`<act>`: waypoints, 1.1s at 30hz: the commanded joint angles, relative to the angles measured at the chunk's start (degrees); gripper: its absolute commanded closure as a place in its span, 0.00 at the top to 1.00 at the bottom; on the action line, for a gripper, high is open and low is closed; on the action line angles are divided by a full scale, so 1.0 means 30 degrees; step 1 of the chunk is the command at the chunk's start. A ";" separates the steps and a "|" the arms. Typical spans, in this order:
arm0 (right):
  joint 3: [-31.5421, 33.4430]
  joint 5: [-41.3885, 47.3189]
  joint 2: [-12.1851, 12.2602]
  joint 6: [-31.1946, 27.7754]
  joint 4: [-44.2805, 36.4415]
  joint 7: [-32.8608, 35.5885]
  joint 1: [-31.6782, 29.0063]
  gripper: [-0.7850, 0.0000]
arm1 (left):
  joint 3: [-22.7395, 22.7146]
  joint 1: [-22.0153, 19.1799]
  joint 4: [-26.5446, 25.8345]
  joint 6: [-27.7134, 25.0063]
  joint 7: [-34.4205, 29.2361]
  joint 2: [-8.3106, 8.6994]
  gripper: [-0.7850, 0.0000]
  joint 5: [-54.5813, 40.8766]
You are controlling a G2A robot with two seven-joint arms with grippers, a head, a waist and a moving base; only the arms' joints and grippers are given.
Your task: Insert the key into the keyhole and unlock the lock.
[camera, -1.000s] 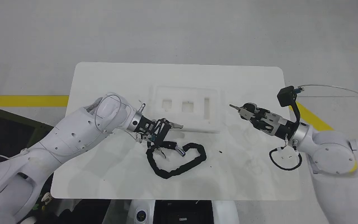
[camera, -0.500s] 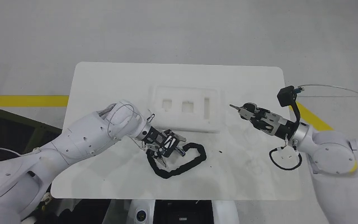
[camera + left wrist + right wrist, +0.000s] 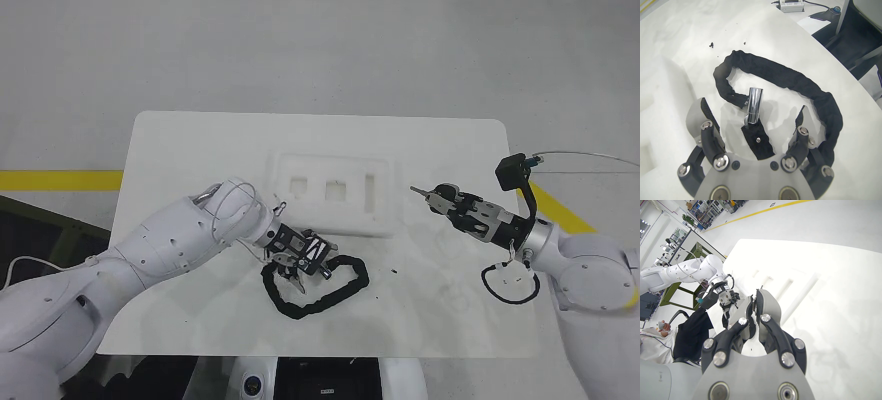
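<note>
1. The left tool (image 3: 753, 108) is spread wide; its two fingers (image 3: 706, 108) stand either side of the chrome lock cylinder (image 3: 754, 103) without touching it; the black sleeve end with a rivet lies between them, closer to the palm.
2. The left arm comes in low from the near left, its wrist angled down so that the tool (image 3: 306, 254) sits just over the desk (image 3: 450, 310) near its middle.
3. The cylinder joins the two ends of the chain (image 3: 791, 79), which is cased in black fabric; the chain (image 3: 335, 290) lies in a closed loop on the desk, just on the near side of the white foam insert (image 3: 335, 215).
4. The right tool (image 3: 438, 195) is pressed together, pinching the key (image 3: 420, 190); the blade points left, towards the foam insert.
5. The right arm reaches in from the right edge, raised above the desk, well apart from the lock; its fingers (image 3: 761, 302) meet tip to tip in the wrist view.
</note>
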 commanded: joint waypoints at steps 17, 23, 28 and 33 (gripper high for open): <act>0.0000 0.0000 0.0000 0.0000 0.0000 0.0000 0.0000 0.00 | 0.0000 0.0026 0.1266 0.0000 -0.0100 -0.0810 0.20 0.0133; 0.0000 0.0000 0.0000 0.0000 0.0000 0.0000 0.0000 0.00 | 0.0000 -0.0098 0.1488 0.0000 0.0628 -0.0853 0.00 -0.0034; 0.0000 0.0000 0.0000 0.0000 0.0000 0.0000 0.0000 0.00 | -0.0160 -0.0265 0.1538 0.0101 0.1811 -0.0668 0.00 0.0074; -0.0070 -0.0050 -0.0006 0.0065 -0.0070 -0.0120 -0.0047 0.00 | -0.0708 -0.0038 0.1733 0.1042 0.3275 -0.0229 0.00 -0.0077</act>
